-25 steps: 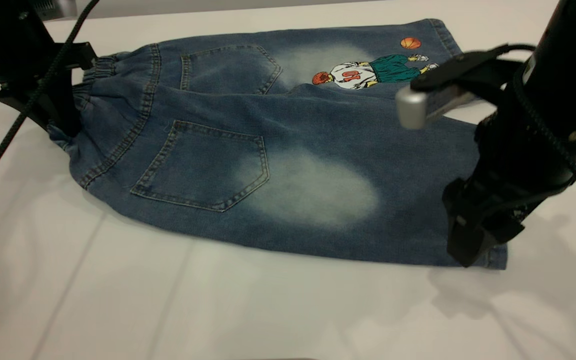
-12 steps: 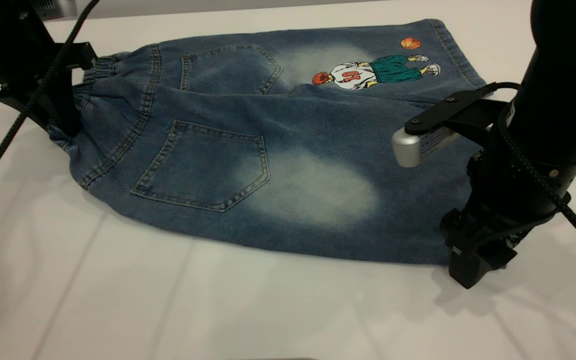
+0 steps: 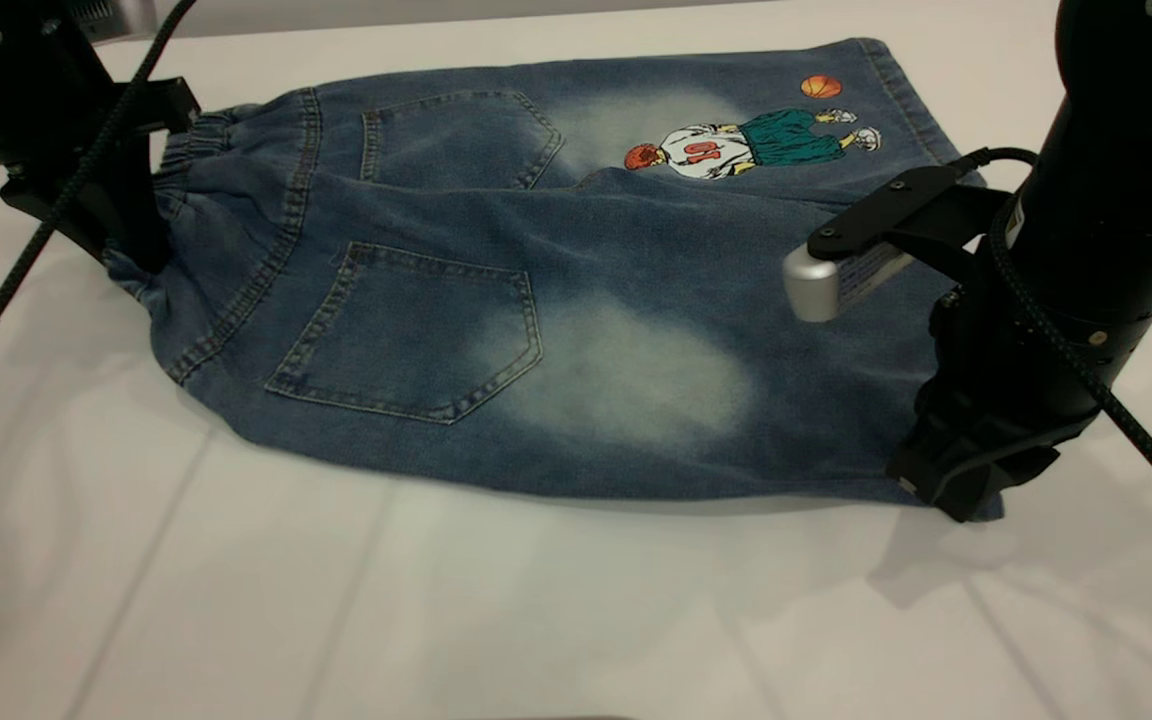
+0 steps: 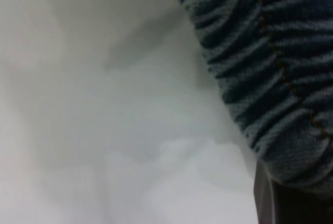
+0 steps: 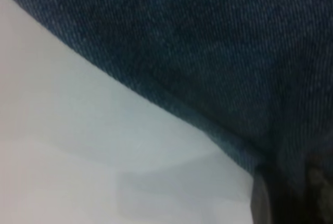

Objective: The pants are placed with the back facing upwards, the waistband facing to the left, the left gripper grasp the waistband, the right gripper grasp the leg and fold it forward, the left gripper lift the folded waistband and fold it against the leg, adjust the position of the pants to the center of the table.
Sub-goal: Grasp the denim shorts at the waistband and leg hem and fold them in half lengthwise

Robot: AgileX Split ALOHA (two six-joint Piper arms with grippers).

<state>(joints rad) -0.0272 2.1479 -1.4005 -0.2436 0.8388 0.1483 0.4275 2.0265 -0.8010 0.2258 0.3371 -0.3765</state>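
While looking across the table, seeing the pants lying back-up on it, with the waistband pointing left and both hems pointing right. Seeing two back pockets facing up, the near pocket beside a whitish faded patch, the far pocket beside a paler one. Finding the basketball-player print on the far leg, towards the far right.

Noting the left gripper standing at the left end of the pants, pressing down at the near end of the waistband, with a black braided cable crossing in front of it. Judging the jaws there as clenched on the waistband, going by the denim bunching up against it. Catching, in the left wrist view, the ruffled waistband running down to a dark finger, with bare table beside it.

Noting the right gripper sitting at the near right corner of the leg, right on the hem. Judging these jaws as grasping the leg at that corner, with the near edge of the denim lifting slightly off the table and casting a thin shadow. Catching, in the right wrist view, the edge of the leg running into the gripper, over white table.
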